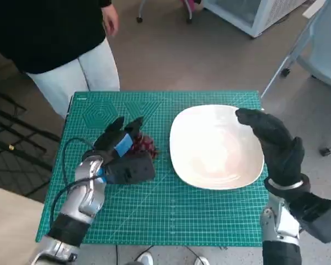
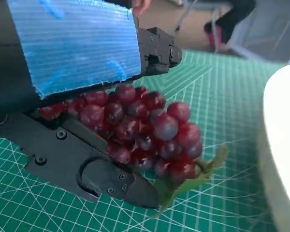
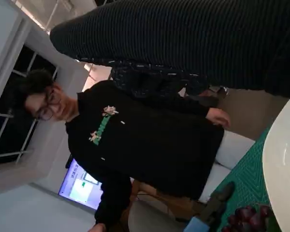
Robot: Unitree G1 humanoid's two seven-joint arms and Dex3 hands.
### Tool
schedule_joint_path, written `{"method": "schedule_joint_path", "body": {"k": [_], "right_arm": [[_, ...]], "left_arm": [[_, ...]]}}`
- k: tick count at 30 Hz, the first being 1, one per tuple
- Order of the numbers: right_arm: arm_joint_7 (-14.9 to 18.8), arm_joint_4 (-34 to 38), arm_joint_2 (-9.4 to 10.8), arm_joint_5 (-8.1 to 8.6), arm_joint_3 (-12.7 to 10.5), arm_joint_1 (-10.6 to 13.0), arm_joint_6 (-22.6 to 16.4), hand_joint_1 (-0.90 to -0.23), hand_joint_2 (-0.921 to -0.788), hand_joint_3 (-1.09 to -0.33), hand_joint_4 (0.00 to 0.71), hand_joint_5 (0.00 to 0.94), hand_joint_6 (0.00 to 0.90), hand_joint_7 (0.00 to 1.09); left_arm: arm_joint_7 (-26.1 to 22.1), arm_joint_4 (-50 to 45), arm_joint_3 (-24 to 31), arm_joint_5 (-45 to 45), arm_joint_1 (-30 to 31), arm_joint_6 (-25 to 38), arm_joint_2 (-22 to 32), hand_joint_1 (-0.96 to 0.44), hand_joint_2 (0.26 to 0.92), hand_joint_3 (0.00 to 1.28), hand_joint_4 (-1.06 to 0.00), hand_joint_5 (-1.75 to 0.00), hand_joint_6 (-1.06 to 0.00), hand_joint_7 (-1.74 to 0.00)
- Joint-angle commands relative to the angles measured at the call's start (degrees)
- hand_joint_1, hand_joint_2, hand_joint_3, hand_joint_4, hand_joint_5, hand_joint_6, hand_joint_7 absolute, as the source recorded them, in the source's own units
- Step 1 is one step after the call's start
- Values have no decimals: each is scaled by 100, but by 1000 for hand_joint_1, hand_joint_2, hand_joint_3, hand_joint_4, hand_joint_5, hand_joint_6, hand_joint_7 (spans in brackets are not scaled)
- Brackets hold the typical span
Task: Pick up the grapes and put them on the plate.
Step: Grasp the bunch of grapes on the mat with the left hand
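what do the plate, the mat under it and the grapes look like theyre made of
Plate: white, smooth and faintly glossy with a soft sheen, probably glazed ceramic, possibly melamine. Mat: green with printed white grid lines and a matte face, like a rubbery cutting mat. Grapes: glossy dark red, evenly shiny, with a flat green leaf; they could be plastic, though the frames don't settle it.

Green cutting mat (image 1: 171,215); person (image 1: 55,38) beside; chair (image 1: 320,49), perhaps.

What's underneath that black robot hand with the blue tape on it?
Under the blue-taped black left hand lies a bunch of dark red grapes with a green leaf, resting on the green gridded cutting mat. The hand covers part of the bunch, but the fingers are open and not gripping it.
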Motion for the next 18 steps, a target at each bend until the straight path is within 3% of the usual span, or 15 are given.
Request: {"method": "schedule_joint_path", "body": {"k": [1, 9, 15, 17, 18], "right_arm": [[62, 44, -50, 49, -15, 112, 64, -550, -921, -620, 194, 2, 23, 343], [75, 73, -51, 31, -31, 102, 55, -553, -921, -619, 195, 2, 26, 339], [80, 74, -60, 27, -43, 114, 46, -555, -921, -616, 197, 2, 31, 336], [84, 80, -68, 28, -49, 112, 46, -555, -921, -615, 198, 3, 32, 334], [87, 84, -72, 29, -54, 110, 47, -554, -921, -615, 198, 3, 33, 334]], "left_arm": [[109, 475, -138, -112, -296, -35, -10, -557, 735, 0, 1, 1, -127, -2], [221, 1525, -347, -299, -731, -201, -117, -531, 730, 0, 1, 1, -124, 0], [149, 2009, -399, -499, -915, -181, -181, -400, 719, 0, -9, -3, -144, -10], [102, 2127, -402, -582, -971, -146, -203, -330, 719, 1, -75, -19, -190, -23], [78, 2175, -402, -622, -996, -131, -212, -284, 723, 2, -164, -34, -236, -29]]}}
